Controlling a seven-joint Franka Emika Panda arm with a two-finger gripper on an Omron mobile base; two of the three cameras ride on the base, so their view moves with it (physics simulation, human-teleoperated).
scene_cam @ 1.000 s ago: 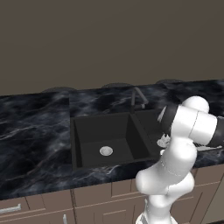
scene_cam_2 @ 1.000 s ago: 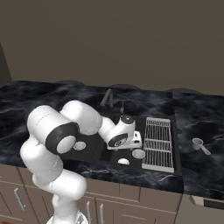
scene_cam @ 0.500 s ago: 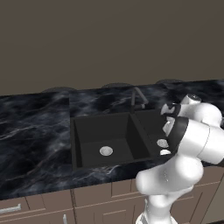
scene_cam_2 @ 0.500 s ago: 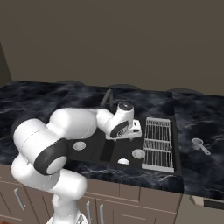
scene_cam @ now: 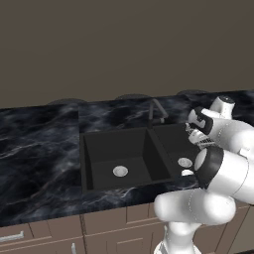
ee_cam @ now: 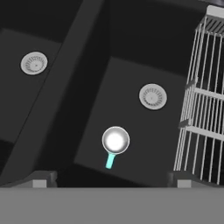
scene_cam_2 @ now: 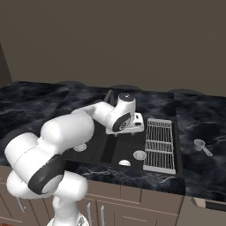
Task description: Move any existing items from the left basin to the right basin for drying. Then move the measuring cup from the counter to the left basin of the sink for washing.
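A small white mug [ee_cam: 115, 141] with a teal handle stands upright on the floor of the narrower right basin [ee_cam: 131, 70], its handle toward the front wall, short of the drain [ee_cam: 152, 96]. In the right base view the mug [scene_cam_2: 125, 163] shows as a pale rim. My gripper [ee_cam: 111, 181] hangs open high above it, nothing between the fingertips [ee_cam: 41, 179]. The hand [scene_cam_2: 132, 128] hovers over the right basin. The wider left basin [scene_cam: 106, 149] holds just its drain [scene_cam: 120, 171]. The pale grey measuring cup [scene_cam_2: 202, 146] lies on the black marble counter [scene_cam_2: 198, 119], right of the sink.
A wire rack [scene_cam_2: 160, 145] lies over the right side of the right basin, between the hand and the measuring cup. The dark faucet [scene_cam: 156, 109] stands behind the divider. Cabinet fronts run below the counter's front edge.
The hand has risen out of the right basin, away from the mug, and the elbow has swung outward. The jaws have stayed open.
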